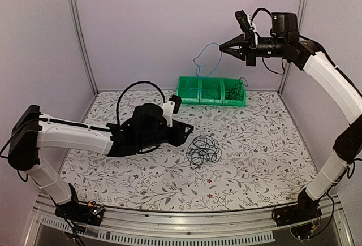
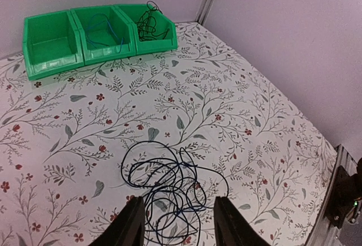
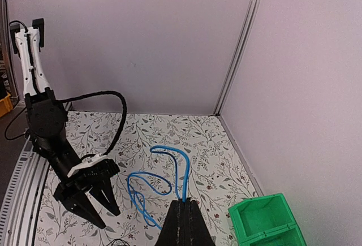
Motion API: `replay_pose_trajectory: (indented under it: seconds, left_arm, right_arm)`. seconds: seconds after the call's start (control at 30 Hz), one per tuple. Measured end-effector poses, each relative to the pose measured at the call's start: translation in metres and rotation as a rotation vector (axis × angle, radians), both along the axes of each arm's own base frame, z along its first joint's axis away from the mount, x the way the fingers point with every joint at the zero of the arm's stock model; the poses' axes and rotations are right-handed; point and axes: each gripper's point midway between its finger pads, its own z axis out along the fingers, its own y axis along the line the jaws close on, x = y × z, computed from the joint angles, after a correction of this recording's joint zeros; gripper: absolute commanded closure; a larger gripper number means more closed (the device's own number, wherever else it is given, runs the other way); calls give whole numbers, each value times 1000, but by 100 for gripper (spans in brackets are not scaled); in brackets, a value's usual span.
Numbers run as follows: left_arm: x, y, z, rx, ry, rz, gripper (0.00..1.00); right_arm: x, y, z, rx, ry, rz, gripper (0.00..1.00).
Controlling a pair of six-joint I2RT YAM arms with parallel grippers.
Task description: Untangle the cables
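- Black and dark-blue strands form the tangle of cables (image 2: 169,184), lying flat on the floral tabletop (image 1: 271,155) near its middle. The loops cross so densely that no single wire can be followed, and the left wrist view cuts off the heap's near edge.
- The left gripper (image 2: 180,199) hovers well above that near edge with its jaws apart. A few strands show on the table beyond the gap, but neither finger touches one.
- From above, the left gripper's fingers merge with the dark body of the left arm (image 1: 73,136) and are hard to make out.
- A separate blue cable (image 1: 206,62) hangs in the air at the back of the cell, clamped in the closed jaws of the right gripper (image 1: 222,47), which is held high.
- Its curls drop towards the green bins (image 1: 212,101). Whether the lower end reaches one cannot be told, and in the right wrist view the lowest loop passes behind the gripper's fingers.
- The three bins stand in a row against the back wall, well apart from the tangle. The right-hand bin holds a black wire bundle (image 2: 148,22), the middle one a thin blue wire (image 2: 102,31).
- A thick black hose (image 1: 136,87) arches over the left arm's wrist.
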Motion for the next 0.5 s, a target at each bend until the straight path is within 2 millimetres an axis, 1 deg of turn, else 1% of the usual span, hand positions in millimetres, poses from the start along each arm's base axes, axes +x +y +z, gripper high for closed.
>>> replay_pose_trajectory:
  seconds: [0.17, 0.27, 0.4, 0.5]
  left_arm:
    - [-13, 14, 10, 23, 22, 65, 56]
    - [-19, 25, 22, 8, 30, 111, 56]
    - [-26, 40, 42, -32, 25, 162, 56]
    - [-34, 48, 49, -44, 33, 185, 56]
  right_arm:
    - [45, 3, -38, -35, 5, -84, 100]
    - [69, 3, -57, -43, 0, -129, 100]
    - [110, -3, -86, -52, 0, -202, 100]
    - [145, -11, -109, -59, 7, -258, 100]
